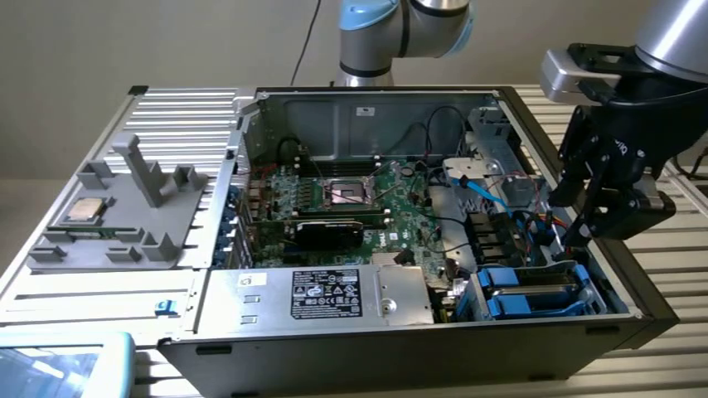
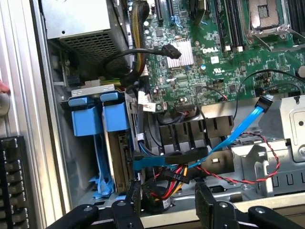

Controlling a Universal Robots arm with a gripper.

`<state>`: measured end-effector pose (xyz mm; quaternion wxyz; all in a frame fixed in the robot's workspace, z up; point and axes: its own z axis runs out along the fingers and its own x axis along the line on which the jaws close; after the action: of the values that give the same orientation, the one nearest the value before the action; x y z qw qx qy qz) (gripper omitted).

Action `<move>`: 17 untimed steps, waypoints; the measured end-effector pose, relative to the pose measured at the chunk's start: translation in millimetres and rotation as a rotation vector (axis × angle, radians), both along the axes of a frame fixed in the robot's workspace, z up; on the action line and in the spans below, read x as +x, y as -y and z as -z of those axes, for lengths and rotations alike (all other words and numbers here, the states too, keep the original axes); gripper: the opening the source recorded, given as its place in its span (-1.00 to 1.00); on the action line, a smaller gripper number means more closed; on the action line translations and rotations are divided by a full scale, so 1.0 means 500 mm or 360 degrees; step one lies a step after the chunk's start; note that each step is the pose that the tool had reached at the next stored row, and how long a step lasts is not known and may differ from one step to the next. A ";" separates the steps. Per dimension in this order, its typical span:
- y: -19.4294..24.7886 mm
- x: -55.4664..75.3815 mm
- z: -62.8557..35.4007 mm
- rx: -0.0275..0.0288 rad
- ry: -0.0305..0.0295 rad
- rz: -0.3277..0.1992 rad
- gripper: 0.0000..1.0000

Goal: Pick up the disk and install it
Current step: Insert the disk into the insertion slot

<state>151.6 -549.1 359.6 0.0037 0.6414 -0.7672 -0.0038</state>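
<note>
Looking at the case (image 1: 387, 352), the gripper (image 1: 603, 228) hangs at its 3 o'clock in the exterior view, jaws spread wide and holding nothing. The disk (image 1: 531, 292) sits in the bay at 4 o'clock. The cables (image 2: 176, 181) right under the jaws could snag, I reckon.

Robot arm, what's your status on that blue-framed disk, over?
Black pincer open, empty, above the open computer case. Blue-framed silver-grey disk slotted in the case corner, not gripped. Blue flat cable and red-yellow wires lie beneath the pincer.
</note>
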 end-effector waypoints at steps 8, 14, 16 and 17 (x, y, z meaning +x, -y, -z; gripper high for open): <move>-0.0096 -0.013 0.010 -0.00001 0.00017 0.0007 0.15; -0.0111 -0.023 0.016 0.00008 0.00031 0.0070 0.15; -0.0111 -0.023 0.018 0.00023 0.00041 0.0117 0.15; -0.0111 -0.023 0.019 0.00029 0.00047 0.0139 0.15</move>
<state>140.0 -543.5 350.2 0.0018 0.6073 -0.7944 -0.0037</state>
